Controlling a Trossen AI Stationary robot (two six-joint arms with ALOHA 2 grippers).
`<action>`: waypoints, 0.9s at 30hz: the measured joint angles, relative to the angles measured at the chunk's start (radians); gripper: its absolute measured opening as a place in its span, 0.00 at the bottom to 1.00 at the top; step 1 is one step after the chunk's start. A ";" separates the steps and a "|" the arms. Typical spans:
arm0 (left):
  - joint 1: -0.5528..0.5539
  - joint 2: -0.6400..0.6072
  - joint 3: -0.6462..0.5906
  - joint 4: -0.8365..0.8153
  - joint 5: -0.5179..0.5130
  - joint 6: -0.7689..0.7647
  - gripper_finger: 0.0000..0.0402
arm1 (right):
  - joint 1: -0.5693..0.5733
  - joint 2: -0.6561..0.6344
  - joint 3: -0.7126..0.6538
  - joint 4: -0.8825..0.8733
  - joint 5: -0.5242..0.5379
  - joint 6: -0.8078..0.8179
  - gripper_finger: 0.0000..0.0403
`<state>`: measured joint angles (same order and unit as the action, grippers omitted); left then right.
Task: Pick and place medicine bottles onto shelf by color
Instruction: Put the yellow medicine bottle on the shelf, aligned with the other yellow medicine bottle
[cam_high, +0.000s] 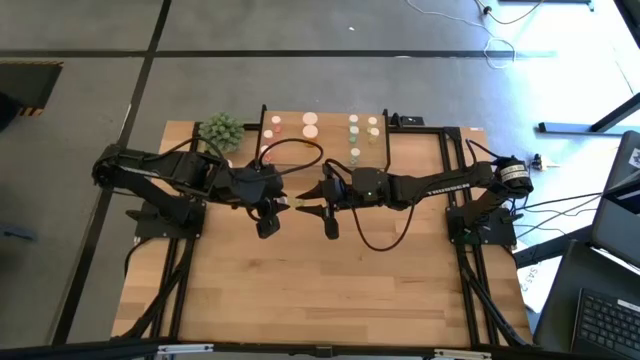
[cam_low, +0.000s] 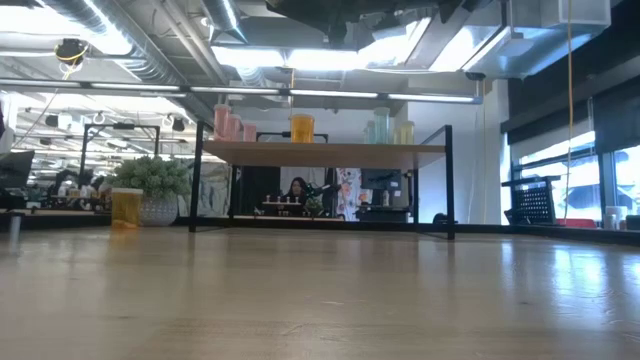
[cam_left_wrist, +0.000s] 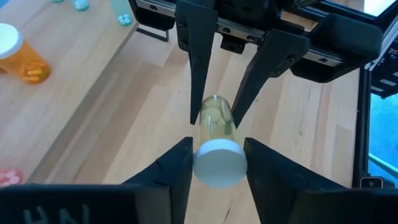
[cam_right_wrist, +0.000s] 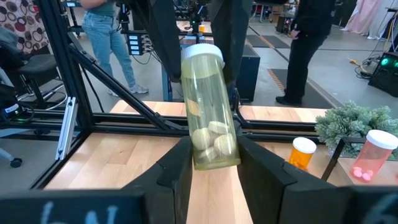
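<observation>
With the plant (cam_high: 221, 129) and an orange bottle (cam_low: 126, 207) near the table's (cam_high: 300, 300) far left corner and bottles lining the shelf (cam_low: 320, 153), both grippers, left (cam_high: 285, 203) and right (cam_high: 305, 207), hold one yellow bottle (cam_right_wrist: 208, 109) between them above the table's middle, fingers narrowly apart around it.

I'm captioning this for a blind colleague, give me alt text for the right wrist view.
A pale green-yellow medicine bottle with a white cap is held in mid-air between both grippers, the right gripper at its base, the left gripper at its cap. Beyond: an orange bottle, a pink bottle, a plant, people standing.
</observation>
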<state>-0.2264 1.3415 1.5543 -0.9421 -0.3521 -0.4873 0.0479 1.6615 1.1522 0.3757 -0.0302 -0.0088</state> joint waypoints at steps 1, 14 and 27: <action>0.000 0.000 0.000 -0.001 -0.001 0.000 0.35 | 0.000 0.000 0.000 0.001 0.001 0.000 0.30; 0.000 0.000 0.000 -0.043 0.001 0.050 0.45 | 0.000 0.000 0.000 0.003 0.004 0.000 0.30; 0.000 -0.007 0.000 -0.123 -0.033 0.052 0.45 | -0.004 -0.003 0.000 -0.002 0.004 -0.004 0.30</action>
<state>-0.2264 1.3347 1.5539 -1.0654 -0.3846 -0.4350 0.0441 1.6588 1.1522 0.3740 -0.0257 -0.0124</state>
